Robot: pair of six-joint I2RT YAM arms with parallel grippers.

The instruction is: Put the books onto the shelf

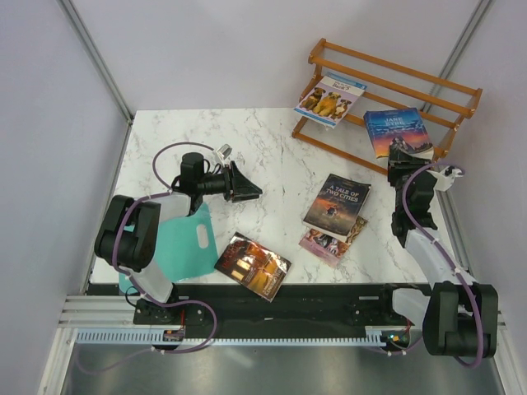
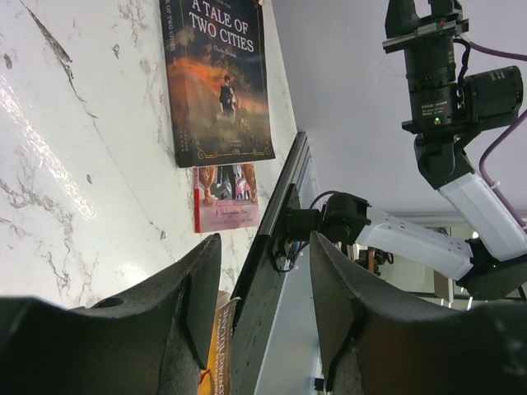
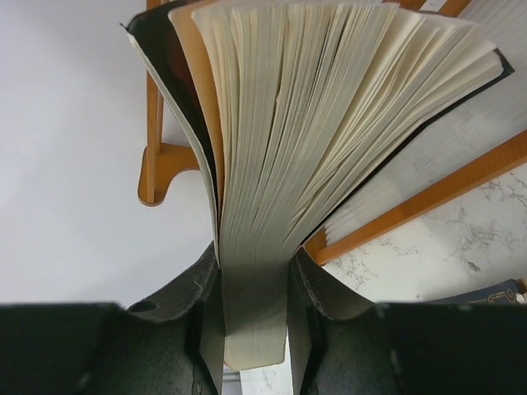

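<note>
Right wrist: right gripper [image 3: 255,280] clamped on the Jane Eyre book [image 3: 329,123] by its page edge, pages fanning past the fingers, shelf [image 3: 153,123] rails just beyond. Left gripper [image 2: 263,271] jaws apart, empty; A Tale of Two Cities [image 2: 218,82] lies flat ahead of it.

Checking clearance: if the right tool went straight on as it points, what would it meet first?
Probably the shelf: its rails lie right beyond Jane Eyre, which the right tool grips. The gap is unclear.

The dark book [image 2: 218,78] lying on the table reads "A TALE OF TWO CITIES", and the blue book [image 1: 397,130] reads "JANE EYRE".
</note>
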